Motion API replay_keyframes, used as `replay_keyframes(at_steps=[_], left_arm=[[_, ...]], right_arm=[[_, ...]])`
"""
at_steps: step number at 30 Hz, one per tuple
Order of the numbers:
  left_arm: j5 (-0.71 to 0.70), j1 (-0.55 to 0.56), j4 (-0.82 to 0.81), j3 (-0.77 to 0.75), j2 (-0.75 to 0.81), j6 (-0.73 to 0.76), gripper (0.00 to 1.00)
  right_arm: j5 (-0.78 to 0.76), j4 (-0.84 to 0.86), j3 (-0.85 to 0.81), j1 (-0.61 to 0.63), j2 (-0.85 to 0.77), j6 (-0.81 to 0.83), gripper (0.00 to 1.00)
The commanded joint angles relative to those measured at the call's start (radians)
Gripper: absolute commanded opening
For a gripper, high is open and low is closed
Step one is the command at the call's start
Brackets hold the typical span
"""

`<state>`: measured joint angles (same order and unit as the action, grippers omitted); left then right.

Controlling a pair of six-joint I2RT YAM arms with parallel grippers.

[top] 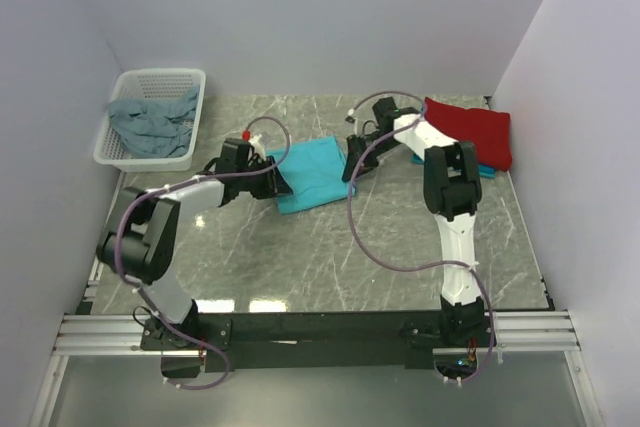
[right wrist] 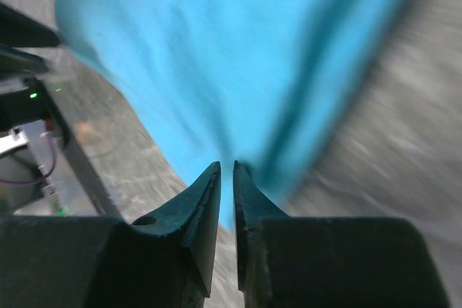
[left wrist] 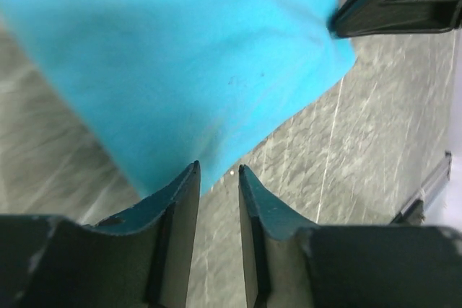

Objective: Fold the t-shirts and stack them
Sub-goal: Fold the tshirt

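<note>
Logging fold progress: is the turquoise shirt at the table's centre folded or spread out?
Folded: the turquoise shirt lies as a compact rectangle, with no sleeves or collar showing.

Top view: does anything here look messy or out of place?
Only the grey-blue shirt, crumpled unfolded in the white basket at far left. The red shirt lies folded far right; the turquoise shirt sits mid-table.

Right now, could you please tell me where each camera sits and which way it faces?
Top: above and behind, looking down on the table, left arm, right arm showing.
Left wrist: looks past the left gripper at the turquoise shirt.
Right wrist: looks past the right gripper at that shirt.
Shared: the shirt, in all views.
</note>
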<state>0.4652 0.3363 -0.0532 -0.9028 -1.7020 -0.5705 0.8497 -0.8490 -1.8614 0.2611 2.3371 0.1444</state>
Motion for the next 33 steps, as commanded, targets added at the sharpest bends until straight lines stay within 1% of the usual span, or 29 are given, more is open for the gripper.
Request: replay_keyframes(at_steps=[1,3,4,5,6,7,8,9,10,11,13,14,16,18,22,27,29,33], left_arm=[[-0.075,-0.008,0.081,-0.015,0.123,0.037,0.34],[-0.082,-0.008,0.073,-0.012,0.152,0.034,0.34],[-0.070,-0.008,0.070,-0.019,0.159,0.034,0.35],[-0.054,-0.005,0.059,-0.022,0.163,0.026,0.35],[-0.040,0.001,0.032,-0.027,0.160,0.018,0.36],[-0.005,0.006,0.017,-0.037,0.147,0.012,0.37],[0.007,0.015,-0.015,-0.042,0.134,0.001,0.38],[0.018,0.030,-0.028,-0.050,0.119,-0.005,0.38],[0.033,0.041,-0.036,-0.074,0.082,-0.011,0.38],[0.039,0.050,-0.045,-0.088,0.061,-0.020,0.38],[0.041,0.076,-0.071,-0.123,0.018,-0.029,0.38],[0.041,0.082,-0.082,-0.133,-0.026,-0.040,0.37],[0.046,0.089,-0.106,-0.162,-0.095,-0.051,0.36],[0.036,0.090,-0.097,-0.188,-0.154,-0.052,0.35],[0.023,0.090,-0.088,-0.189,-0.220,-0.046,0.34],[0.015,0.090,-0.106,-0.157,-0.254,-0.043,0.32],[0.016,0.090,-0.112,-0.140,-0.257,-0.037,0.32],[0.020,0.090,-0.108,-0.139,-0.265,-0.028,0.32]], right_arm=[[-0.069,-0.047,-0.044,-0.048,-0.117,0.052,0.21],[-0.106,-0.018,-0.032,-0.057,-0.140,0.043,0.28],[-0.121,-0.007,-0.028,-0.059,-0.143,0.038,0.43],[-0.142,0.001,-0.030,-0.060,-0.144,0.035,0.53],[-0.149,0.010,-0.033,-0.059,-0.136,0.018,0.56],[-0.149,0.017,-0.047,-0.056,-0.128,0.006,0.74],[-0.159,0.024,-0.056,-0.054,-0.118,-0.009,0.75],[-0.182,0.042,-0.065,-0.051,-0.093,-0.058,0.75],[-0.208,0.044,-0.100,-0.046,-0.078,-0.080,0.85],[-0.240,0.041,-0.119,-0.031,-0.061,-0.091,0.85],[-0.253,0.057,-0.139,-0.019,-0.029,-0.114,0.86],[-0.270,0.073,-0.142,-0.005,-0.022,-0.130,0.86],[-0.345,0.114,-0.148,0.012,-0.007,-0.172,0.86],[-0.400,0.134,-0.177,0.030,0.019,-0.204,0.86],[-0.468,0.130,-0.272,0.059,0.083,-0.247,0.86],[-0.463,0.123,-0.298,0.095,0.137,-0.275,0.86],[-0.443,0.120,-0.286,0.113,0.145,-0.278,0.84],[-0.399,0.128,-0.248,0.136,0.154,-0.308,0.76]])
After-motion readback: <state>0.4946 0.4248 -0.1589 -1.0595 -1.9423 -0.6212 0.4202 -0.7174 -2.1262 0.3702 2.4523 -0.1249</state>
